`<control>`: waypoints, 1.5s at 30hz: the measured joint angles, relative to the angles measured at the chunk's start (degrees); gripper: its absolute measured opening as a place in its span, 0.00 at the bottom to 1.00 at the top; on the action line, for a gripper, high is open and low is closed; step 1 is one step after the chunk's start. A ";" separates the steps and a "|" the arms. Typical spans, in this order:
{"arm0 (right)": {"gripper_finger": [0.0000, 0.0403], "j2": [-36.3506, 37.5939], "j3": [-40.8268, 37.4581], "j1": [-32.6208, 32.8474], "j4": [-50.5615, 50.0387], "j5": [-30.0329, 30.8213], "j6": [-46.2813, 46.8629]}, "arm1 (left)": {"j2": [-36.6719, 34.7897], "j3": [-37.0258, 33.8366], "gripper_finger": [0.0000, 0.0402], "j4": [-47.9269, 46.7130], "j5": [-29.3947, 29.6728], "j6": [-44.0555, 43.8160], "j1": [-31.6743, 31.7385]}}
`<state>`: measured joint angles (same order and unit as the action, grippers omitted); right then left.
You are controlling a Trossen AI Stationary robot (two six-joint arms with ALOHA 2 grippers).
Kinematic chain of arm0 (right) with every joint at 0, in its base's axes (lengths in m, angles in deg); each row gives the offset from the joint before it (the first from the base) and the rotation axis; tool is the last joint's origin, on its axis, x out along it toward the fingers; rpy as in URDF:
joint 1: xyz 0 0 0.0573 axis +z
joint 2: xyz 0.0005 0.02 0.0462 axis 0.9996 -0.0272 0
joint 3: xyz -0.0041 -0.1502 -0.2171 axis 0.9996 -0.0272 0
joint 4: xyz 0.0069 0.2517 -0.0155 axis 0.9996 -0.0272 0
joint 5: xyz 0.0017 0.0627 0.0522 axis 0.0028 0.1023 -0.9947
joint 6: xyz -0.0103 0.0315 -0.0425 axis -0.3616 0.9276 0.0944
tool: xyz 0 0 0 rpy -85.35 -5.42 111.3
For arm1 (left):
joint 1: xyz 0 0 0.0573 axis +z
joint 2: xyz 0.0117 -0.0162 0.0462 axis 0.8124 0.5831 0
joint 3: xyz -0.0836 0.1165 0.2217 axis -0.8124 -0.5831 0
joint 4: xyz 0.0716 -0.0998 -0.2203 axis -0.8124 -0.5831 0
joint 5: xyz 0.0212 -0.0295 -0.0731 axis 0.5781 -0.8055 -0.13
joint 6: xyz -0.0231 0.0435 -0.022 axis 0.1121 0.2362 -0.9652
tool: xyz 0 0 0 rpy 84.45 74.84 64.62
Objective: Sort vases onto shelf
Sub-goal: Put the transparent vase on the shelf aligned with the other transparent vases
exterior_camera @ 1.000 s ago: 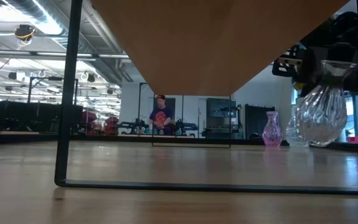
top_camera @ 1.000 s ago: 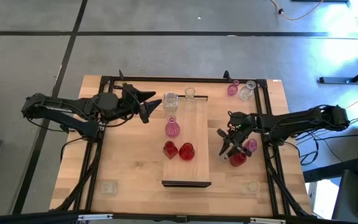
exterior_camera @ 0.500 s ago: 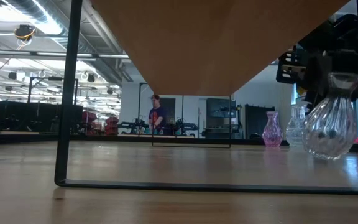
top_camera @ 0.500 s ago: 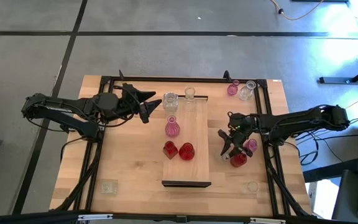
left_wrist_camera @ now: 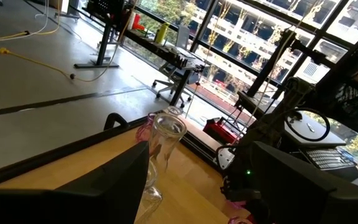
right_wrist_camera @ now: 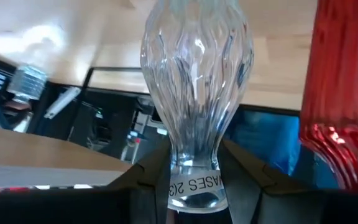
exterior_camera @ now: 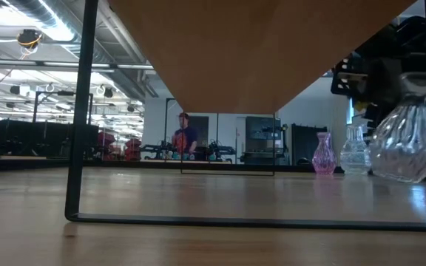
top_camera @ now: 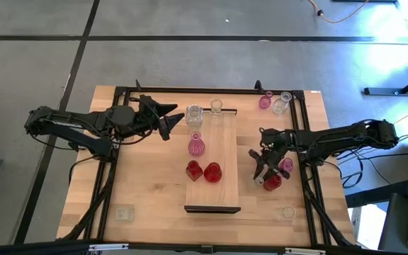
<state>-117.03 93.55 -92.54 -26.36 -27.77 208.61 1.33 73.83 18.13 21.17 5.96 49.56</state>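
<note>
The shelf (top_camera: 225, 142) is a long light-wood board on a black frame in the middle of the table. On it stand two clear vases (top_camera: 194, 115), a pink vase (top_camera: 196, 146) and two red vases (top_camera: 212, 172). To its right, my right gripper (top_camera: 263, 170) is shut on a clear ribbed vase (right_wrist_camera: 196, 81), close to a red vase (top_camera: 272, 182) and a pink vase (top_camera: 286, 165) on the tabletop. My left gripper (top_camera: 173, 121) hangs open above the table, left of the shelf's far end and facing a clear vase (left_wrist_camera: 164, 146) there. My right gripper pinches the clear vase's narrow neck (right_wrist_camera: 194, 169), where a white label sits, between its two fingers (right_wrist_camera: 146, 180). The fingers come from the table's right, slanting down. The vase (exterior_camera: 405, 140) is tilted, neck up and belly low over the tabletop; whether its base touches, I cannot tell.
A pink vase (top_camera: 265, 101) and a clear vase (top_camera: 282, 103) stand at the far right corner. Squat clear vases sit near the front left (top_camera: 124, 212) and front right (top_camera: 286, 212). The black frame rails (top_camera: 307, 142) run along the table's sides. A person stands in the room behind.
My right gripper has carried the clear vase slightly toward the table's right, and the vase has come more upright, its neck leaning less to that side.
</note>
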 joint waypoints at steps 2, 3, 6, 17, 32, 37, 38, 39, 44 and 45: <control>0.28 0.00 0.00 0.00 -0.39 -1.11 -0.02 | -0.01 0.00 0.68 0.00 0.00 0.01 0.00; 0.28 0.00 0.00 0.00 -1.08 -1.85 -0.02 | -0.01 0.00 0.68 0.00 -0.01 0.01 0.00; 0.28 0.00 0.00 0.00 -2.99 -4.13 -0.75 | -0.01 0.00 0.68 0.00 -0.01 0.01 0.00; 0.28 -0.12 0.02 0.00 -8.46 -5.55 -4.09 | -0.01 0.00 0.68 0.00 0.00 0.01 0.00; 0.28 -0.31 0.15 0.00 -8.85 -2.62 -5.72 | -0.01 0.00 0.68 0.00 -0.01 0.01 0.00; 0.28 -0.28 0.20 0.00 -8.74 -0.65 -5.57 | -0.01 0.00 0.68 0.00 -0.02 0.01 -0.02; 0.28 -0.28 0.20 0.00 -8.72 -0.57 -5.57 | -0.01 0.00 0.68 0.00 0.00 0.01 0.00; 0.28 -0.28 0.20 0.00 -8.62 -0.53 -5.51 | -0.01 0.00 0.68 0.00 -0.02 0.01 0.00; 0.28 -0.36 0.43 0.02 -6.53 0.87 -3.60 | -0.01 0.00 0.68 0.00 0.00 0.01 -0.01; 0.29 -0.37 0.72 0.02 -6.71 1.45 -3.37 | 0.00 0.00 0.68 0.00 -0.01 0.01 0.00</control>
<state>-117.40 94.28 -92.52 -33.07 -26.32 205.24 1.33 73.83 18.13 21.15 5.96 49.55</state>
